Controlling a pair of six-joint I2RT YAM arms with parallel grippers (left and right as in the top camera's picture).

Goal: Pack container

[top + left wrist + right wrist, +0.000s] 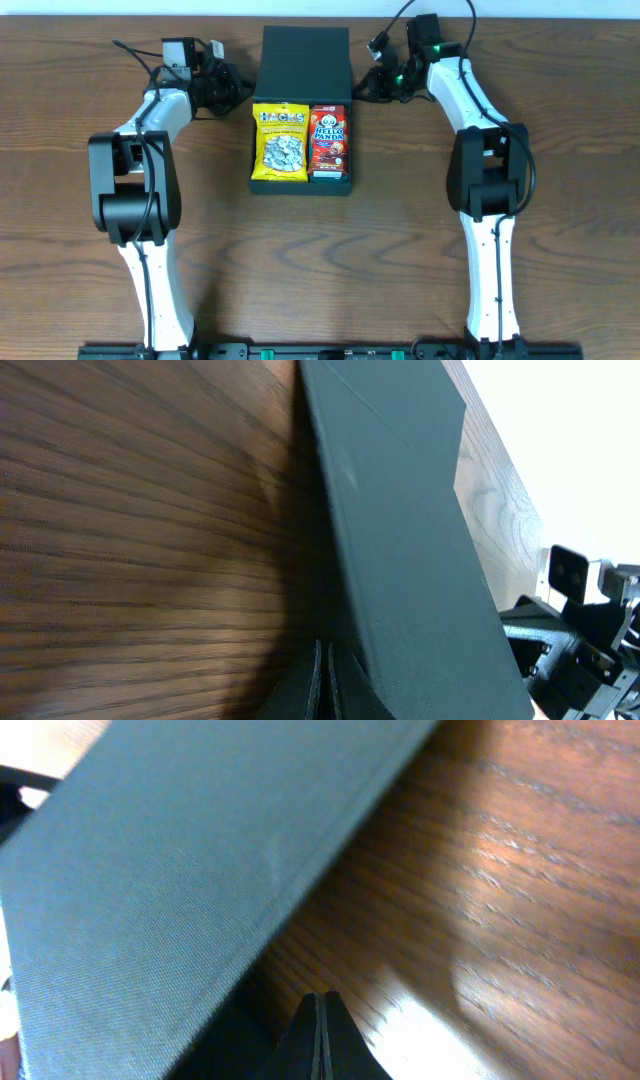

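Left pincer (322, 682), right pincer (322, 1032): both closed, empty, flanking container (304, 60).

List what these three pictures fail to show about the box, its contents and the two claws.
- Overhead: fine print on the yellow bag and red packet is too small.
- Overhead: the box floor is hidden under both.
- Overhead: left claw and right claw tips are dark and small; contact with the lid unclear.
- Wrist views: the lid partly fills them, contents out of frame; left view blurred.
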